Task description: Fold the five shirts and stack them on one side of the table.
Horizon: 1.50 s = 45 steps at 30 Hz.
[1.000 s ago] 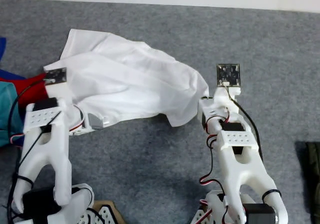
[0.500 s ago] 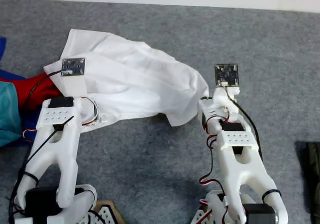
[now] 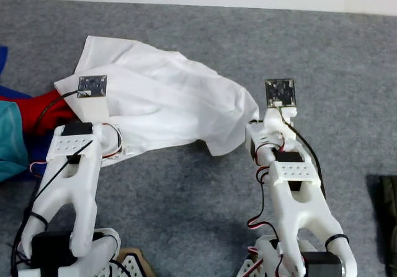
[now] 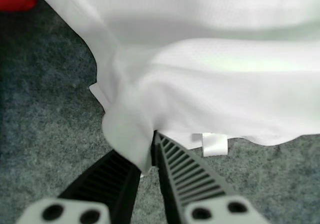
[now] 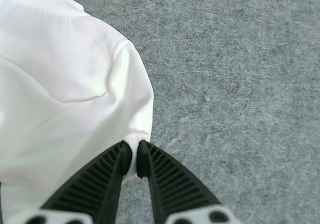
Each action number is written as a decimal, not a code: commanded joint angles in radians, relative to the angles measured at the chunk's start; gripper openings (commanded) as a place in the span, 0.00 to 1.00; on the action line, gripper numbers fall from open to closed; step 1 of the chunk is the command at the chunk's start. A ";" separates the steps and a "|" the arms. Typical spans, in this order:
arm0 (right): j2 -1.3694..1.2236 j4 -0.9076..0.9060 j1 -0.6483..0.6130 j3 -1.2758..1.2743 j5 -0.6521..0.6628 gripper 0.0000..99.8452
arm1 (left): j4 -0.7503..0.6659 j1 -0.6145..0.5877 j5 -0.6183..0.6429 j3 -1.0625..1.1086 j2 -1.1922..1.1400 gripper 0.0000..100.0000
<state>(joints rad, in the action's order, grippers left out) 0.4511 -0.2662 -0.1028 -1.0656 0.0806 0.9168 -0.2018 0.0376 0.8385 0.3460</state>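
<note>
White shirt (image 3: 167,97) with small white label (image 4: 215,144)

The table (image 3: 347,54) is lit brightly and evenly. Soft shadows are cast beneath the edge of the white shirt (image 3: 167,97). In the left wrist view its folds are plainly visible.

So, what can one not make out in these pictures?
- High view: the red cloth and teal cloth are cut off by the left edge and partly covered by the left arm. How many shirts they are, and whether they are folded, cannot be told.
- High view: a dark thing is cut off by the right edge, so it cannot be identified.
- Left wrist view: the white shirt runs past the edges, so its outline is lost.
- High view: the white shirt hides anything beneath it.
</note>
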 commanded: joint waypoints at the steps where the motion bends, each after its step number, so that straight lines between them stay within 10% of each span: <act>1: 0.031 0.022 -0.008 0.005 0.006 0.01 | -0.006 0.012 -0.003 -0.044 0.039 0.01; 32: 0.065 0.088 0.156 0.070 -0.110 0.01 | 0.483 -0.018 -0.003 -0.762 0.041 0.01; 45: 0.662 0.082 0.194 0.111 0.043 0.01 | 0.486 -0.071 -0.003 -1.176 0.041 0.01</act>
<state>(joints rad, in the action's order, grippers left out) 0.9191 -0.2002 0.0552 -1.0134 0.0667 1.3986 -0.2417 0.0376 -0.2110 0.3460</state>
